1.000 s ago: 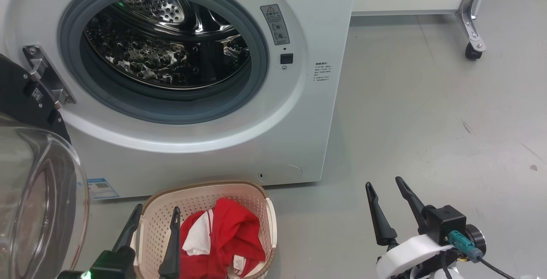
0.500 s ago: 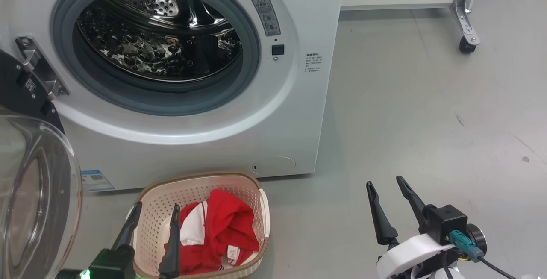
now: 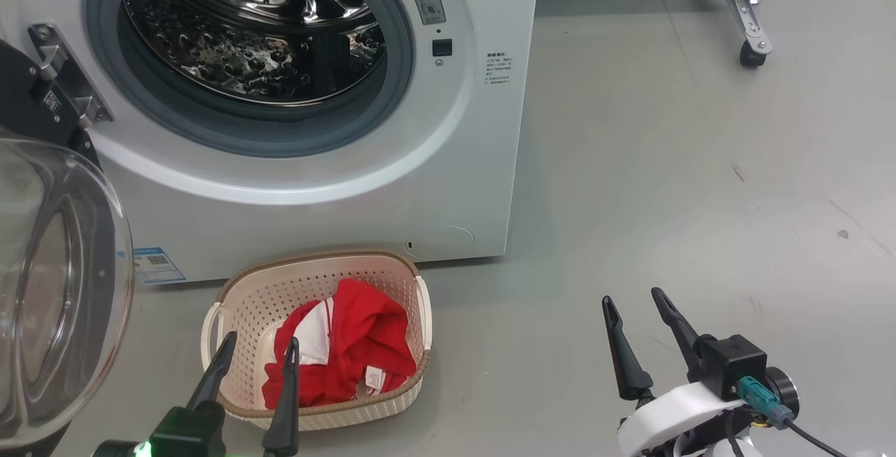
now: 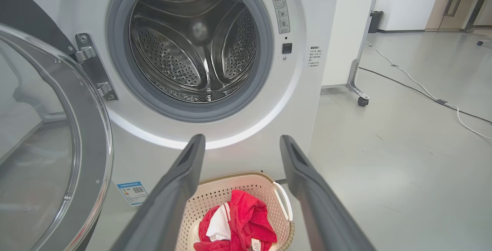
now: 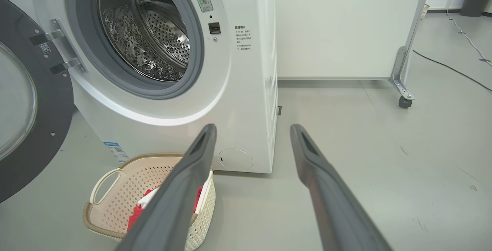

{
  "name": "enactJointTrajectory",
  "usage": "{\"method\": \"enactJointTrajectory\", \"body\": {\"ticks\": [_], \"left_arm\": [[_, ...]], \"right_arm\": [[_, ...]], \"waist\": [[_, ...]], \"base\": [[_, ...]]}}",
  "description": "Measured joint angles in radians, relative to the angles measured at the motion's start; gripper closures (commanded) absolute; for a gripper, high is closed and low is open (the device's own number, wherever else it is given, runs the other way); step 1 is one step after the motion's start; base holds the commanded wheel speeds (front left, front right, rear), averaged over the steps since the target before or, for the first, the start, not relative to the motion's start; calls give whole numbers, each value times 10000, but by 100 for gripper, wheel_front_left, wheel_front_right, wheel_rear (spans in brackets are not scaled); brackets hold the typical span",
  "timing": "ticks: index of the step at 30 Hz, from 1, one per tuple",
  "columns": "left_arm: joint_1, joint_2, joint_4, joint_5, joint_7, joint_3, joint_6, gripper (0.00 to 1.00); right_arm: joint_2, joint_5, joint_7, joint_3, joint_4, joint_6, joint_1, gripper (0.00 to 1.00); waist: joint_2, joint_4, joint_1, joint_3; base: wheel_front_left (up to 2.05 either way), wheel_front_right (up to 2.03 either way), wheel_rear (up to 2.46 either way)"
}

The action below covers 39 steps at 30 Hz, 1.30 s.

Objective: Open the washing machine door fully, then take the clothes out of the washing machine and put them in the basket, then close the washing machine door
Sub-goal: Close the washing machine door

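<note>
Grey polished floor (image 3: 665, 198) is stretching out in front of one white washing machine (image 3: 455, 163), and one wheeled white panel (image 5: 346, 24) is standing behind it to the right. One washing machine door (image 3: 63, 289) is hanging wide open on its hinge (image 3: 66, 82) at the left of the opening, with its clear glass bowl bulging towards the head camera. One grey seal (image 3: 399, 79) is ringing the mouth, and the steel drum (image 3: 252, 30) behind it is showing bare perforated metal. One blue sticker (image 3: 157, 264) and one round cover (image 3: 439, 240) are sitting low on the machine's front. One basket (image 3: 245, 303) is resting on the floor just in front of the machine, below the opening. It is holding the clothes (image 3: 364, 345), a single crumpled heap of red and white fabric with a small white label; how many garments are making up the heap I cannot tell. Two grippers are showing. The left gripper (image 3: 262, 338) is hanging over the basket's near side with its jaws spread wide, gripping nothing. The right gripper (image 3: 631, 296) is hovering over bare floor well to the right of the basket, its jaws likewise standing wide apart and touching nothing.
</note>
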Motion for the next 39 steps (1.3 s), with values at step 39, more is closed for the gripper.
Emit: {"method": "enactJointTrajectory", "body": {"ticks": [39], "left_arm": [[3, 6, -148, 44, 130, -15, 42, 0]], "right_arm": [[-31, 31, 0, -35, -13, -4, -2, 0]], "waist": [[0, 59, 0, 57]], "base": [[-22, 22, 0]]}}
